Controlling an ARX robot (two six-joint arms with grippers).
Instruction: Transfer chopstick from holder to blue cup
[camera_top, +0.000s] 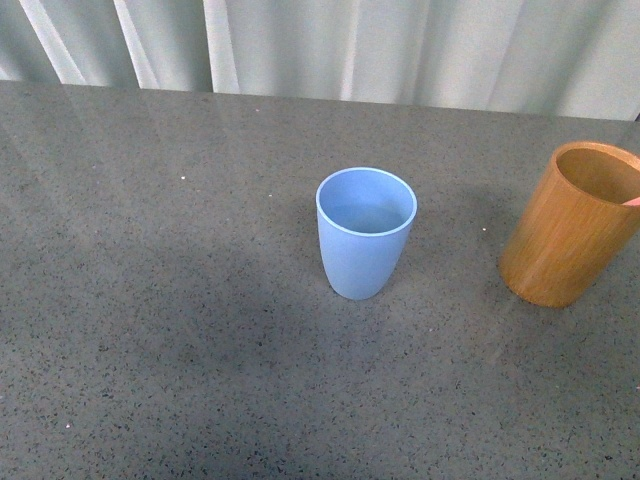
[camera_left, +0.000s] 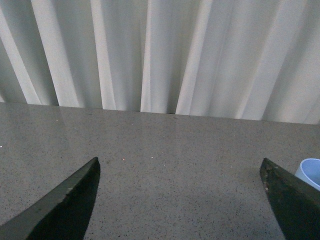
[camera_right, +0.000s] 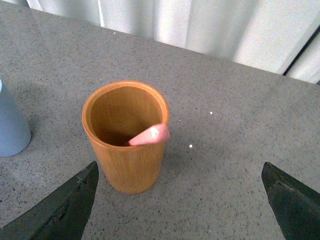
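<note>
The blue cup (camera_top: 365, 233) stands upright and empty in the middle of the grey table. The wooden holder (camera_top: 577, 225) stands at the right edge of the front view. A pink chopstick (camera_right: 149, 135) leans inside the holder (camera_right: 126, 137), its rounded end resting on the rim; a sliver of it shows in the front view (camera_top: 632, 201). My right gripper (camera_right: 179, 172) is open and empty above the table, with the holder near one finger. My left gripper (camera_left: 179, 170) is open and empty over bare table, with the blue cup's rim (camera_left: 311, 171) beside one finger. Neither arm shows in the front view.
The grey speckled table (camera_top: 180, 330) ends at a white curtain (camera_top: 330, 45) along the far edge. The blue cup (camera_right: 11, 125) also shows at the edge of the right wrist view, beside the holder.
</note>
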